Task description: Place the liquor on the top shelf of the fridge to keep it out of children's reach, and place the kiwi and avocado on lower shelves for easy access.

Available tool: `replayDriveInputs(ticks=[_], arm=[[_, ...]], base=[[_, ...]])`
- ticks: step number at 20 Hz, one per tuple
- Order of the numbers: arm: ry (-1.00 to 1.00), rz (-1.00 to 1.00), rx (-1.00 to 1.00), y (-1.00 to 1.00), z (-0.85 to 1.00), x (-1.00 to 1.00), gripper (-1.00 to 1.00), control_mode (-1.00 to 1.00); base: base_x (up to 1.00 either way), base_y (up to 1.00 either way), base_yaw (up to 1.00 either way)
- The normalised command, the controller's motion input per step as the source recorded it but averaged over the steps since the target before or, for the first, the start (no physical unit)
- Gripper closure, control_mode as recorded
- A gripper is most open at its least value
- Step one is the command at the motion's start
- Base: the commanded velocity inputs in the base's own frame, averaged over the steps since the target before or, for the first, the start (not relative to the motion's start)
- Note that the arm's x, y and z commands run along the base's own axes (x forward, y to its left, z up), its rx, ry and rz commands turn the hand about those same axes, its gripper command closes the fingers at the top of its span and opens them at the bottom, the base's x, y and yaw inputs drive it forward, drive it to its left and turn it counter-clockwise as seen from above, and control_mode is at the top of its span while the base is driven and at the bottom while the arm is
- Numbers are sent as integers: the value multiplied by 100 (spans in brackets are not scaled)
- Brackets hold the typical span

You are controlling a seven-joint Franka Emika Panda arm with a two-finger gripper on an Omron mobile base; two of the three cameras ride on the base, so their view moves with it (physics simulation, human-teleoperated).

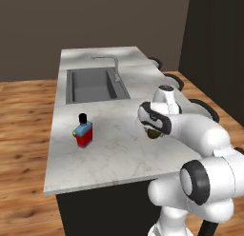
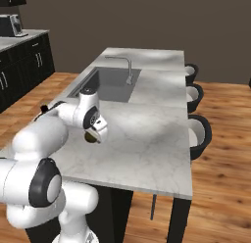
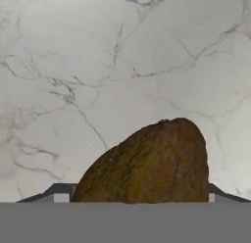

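Note:
The avocado (image 3: 147, 163), brown-green, rough and tapered, fills the gap between my two fingertips in the hand view. My gripper (image 1: 153, 130) (image 2: 93, 134) (image 3: 136, 195) points down over the marble island counter (image 1: 114, 154) and is shut on the avocado (image 1: 153, 133) (image 2: 90, 137), lifted above the counter top. The liquor (image 1: 84, 132), red below and light blue above with a black cap, stands upright on the counter's left part, well left of the gripper. The kiwi (image 1: 75, 132) peeks out as a small green spot at the bottle's left side. The fridge and its shelves are out of view.
A sink (image 1: 93, 85) with a faucet (image 1: 114, 68) is set into the far half of the island. Three dark stools (image 2: 198, 132) line its right side. The counter's near edge (image 1: 105, 182) runs just in front of the robot base. Dark cabinets (image 2: 19, 65) stand at far left.

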Motion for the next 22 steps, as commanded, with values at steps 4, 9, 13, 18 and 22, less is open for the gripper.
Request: replayDriveInputs(ticks=[4,9,13,18,22], arm=[[-5,35,0,-2,96,-76,100,-100],[-9,37,-5,0,84,-83,100,-100],[-5,24,-11,5,85,-50,100,-100],[-6,18,-12,4,73,-43,100,-100],[-3,13,-14,11,61,-39,100,-100]], base=[[0,0,0],[0,0,0],[0,0,0],[0,0,0],[0,0,0]])
